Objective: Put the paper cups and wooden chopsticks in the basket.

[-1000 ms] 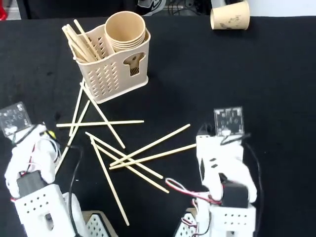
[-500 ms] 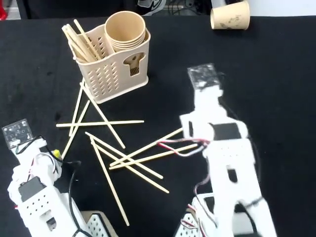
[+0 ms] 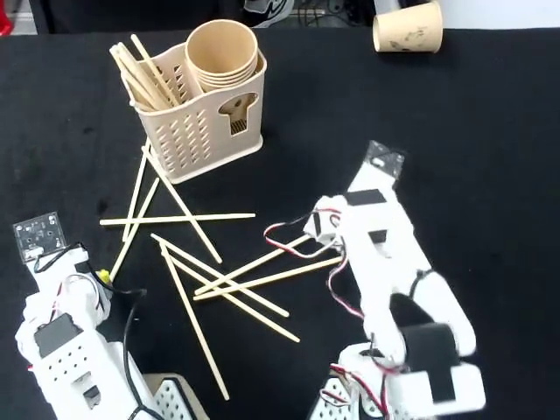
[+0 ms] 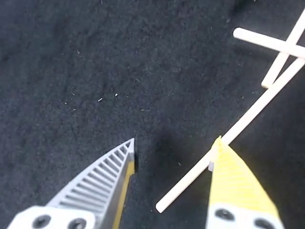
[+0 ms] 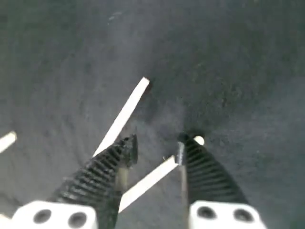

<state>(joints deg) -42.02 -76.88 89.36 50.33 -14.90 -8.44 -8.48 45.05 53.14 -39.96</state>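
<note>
1. Though the left gripper (image 4: 171, 143) sat spread open at the lower left of the high view, only one thin chopstick (image 4: 257, 107) ran by it. The stick's end lay between the fingers, close beside the yellow one.
2. At the upper left, the basket (image 3: 206, 131) held stacked paper cups (image 3: 223, 48) and a bundle of sticks (image 3: 140, 74). Below it, loose chopsticks (image 3: 219, 276) lay crossed over the middle of the black table (image 3: 490, 175).
3. Right of centre, the right gripper (image 5: 157, 142) hung open with the tip of a slanting chopstick (image 5: 147, 182) in its gap. The stick's length ran off toward the lower left of the high view, across the closing line, so I judged this arm the better placed.
4. At the upper right, a lone cup (image 3: 407, 28) lay on its side, well apart from both grippers.
</note>
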